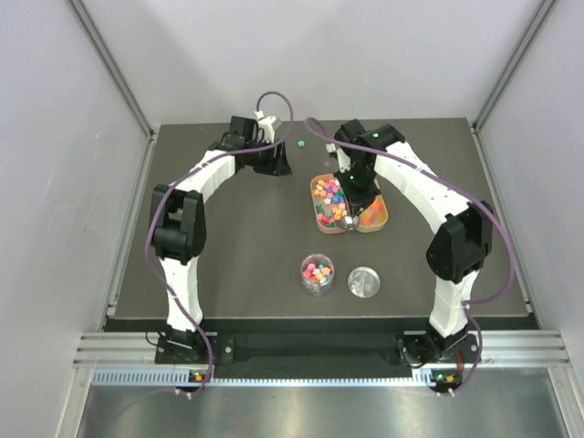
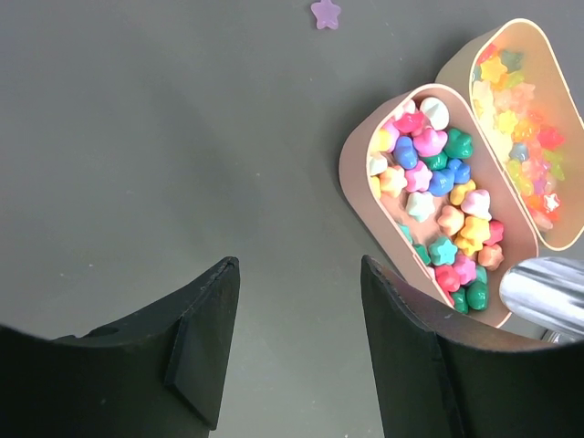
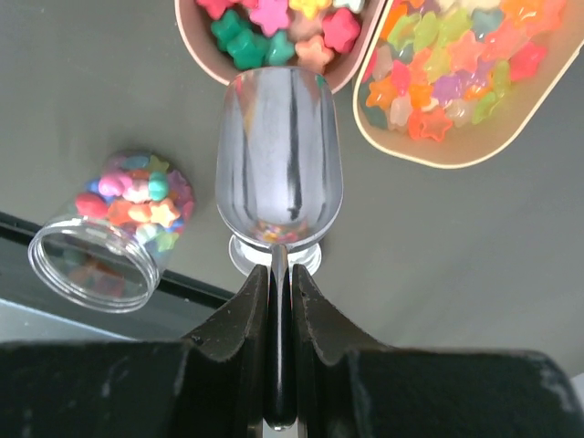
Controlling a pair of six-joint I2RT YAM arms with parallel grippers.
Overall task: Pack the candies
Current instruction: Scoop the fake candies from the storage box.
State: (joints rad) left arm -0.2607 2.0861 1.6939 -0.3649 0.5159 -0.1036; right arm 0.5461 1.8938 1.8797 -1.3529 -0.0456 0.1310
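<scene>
The right tool is pressed together on the thin handle of a metal scoop. The scoop's bowl is bare and shiny, and its front lip is at the near end of a pink oval tub. I cannot tell whether it touches the rim. That tub is heaped with opaque star-shaped candies in pink, blue, green, yellow and orange. A second tub touches its right side and holds translucent stars. On the arm-base side of the pink tub, apart from it, stands an open clear jar with a layer of candies in its bottom. Its round metal lid lies flat on the counter. The left tool hangs spread and empty to the tub's left. A purple star lies alone beyond the tub's far end.
</scene>
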